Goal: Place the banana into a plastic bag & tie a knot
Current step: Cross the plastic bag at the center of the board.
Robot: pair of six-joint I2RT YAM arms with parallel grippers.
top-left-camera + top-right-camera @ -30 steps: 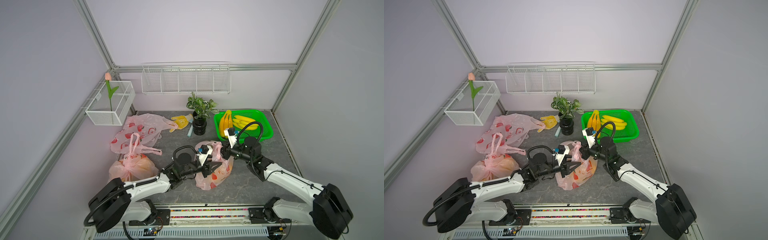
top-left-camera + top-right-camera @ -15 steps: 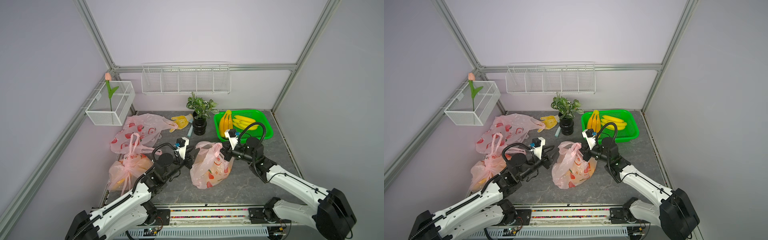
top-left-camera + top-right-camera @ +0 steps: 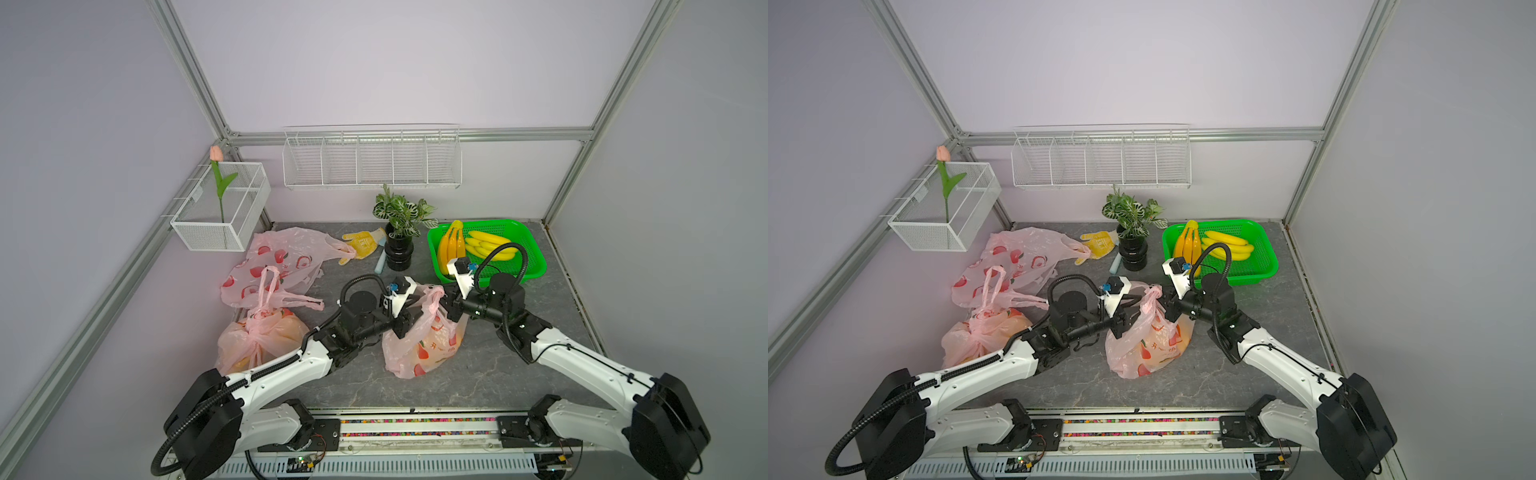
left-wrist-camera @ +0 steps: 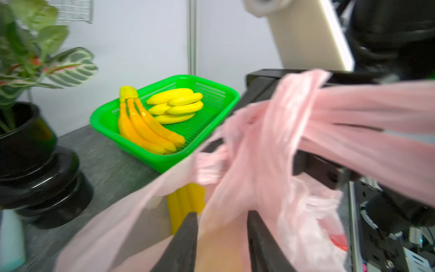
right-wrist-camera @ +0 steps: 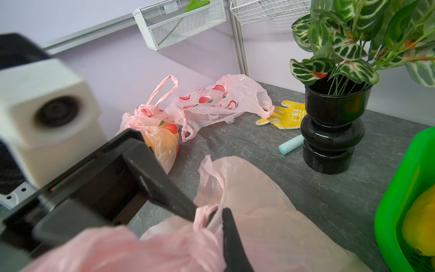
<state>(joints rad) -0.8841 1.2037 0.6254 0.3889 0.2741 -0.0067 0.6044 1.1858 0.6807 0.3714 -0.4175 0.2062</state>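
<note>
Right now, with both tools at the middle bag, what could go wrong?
Right tool pinches only a thin strip of handle; it may slip under pull.
Banana shows at the bag's open mouth; a tug could spill it.
Left tool sits close to the right one; they could clash.

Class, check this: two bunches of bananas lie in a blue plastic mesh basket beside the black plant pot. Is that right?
Not quite: the plastic mesh basket is green, not blue, as both top views show. The two banana bunches do lie in it, beside the black plant pot.
</note>
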